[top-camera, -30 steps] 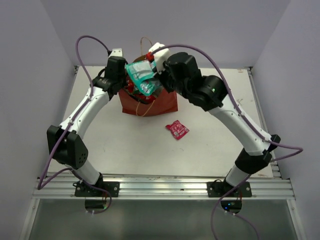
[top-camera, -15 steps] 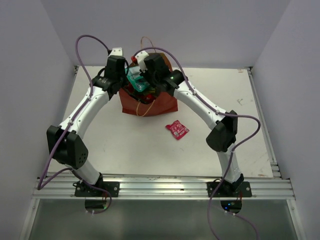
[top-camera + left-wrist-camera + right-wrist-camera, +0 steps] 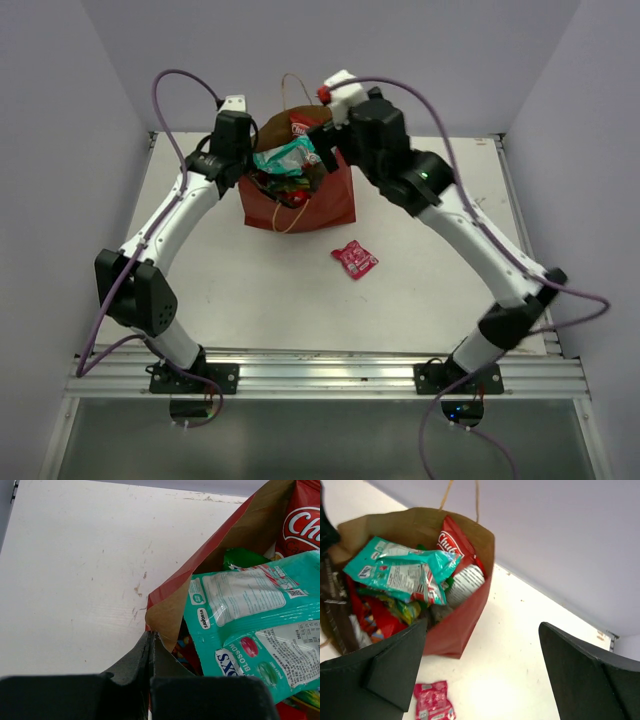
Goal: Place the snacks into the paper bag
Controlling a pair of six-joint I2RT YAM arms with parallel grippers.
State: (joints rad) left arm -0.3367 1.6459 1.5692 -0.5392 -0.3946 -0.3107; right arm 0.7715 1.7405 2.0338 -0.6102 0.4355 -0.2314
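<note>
My left gripper (image 3: 151, 639) clamps the rim of the paper bag (image 3: 325, 208), my right gripper (image 3: 481, 630) gapes empty above it; the pink packet (image 3: 354, 260) beside it seems light, slippery, best pinched at a seam.

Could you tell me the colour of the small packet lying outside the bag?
The small packet is pink, clearest in the right wrist view.

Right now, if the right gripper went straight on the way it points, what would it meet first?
Likely the paper bag's upper rim or the wall behind it; the open right gripper points nearly level, with the pink packet off to the side.
</note>
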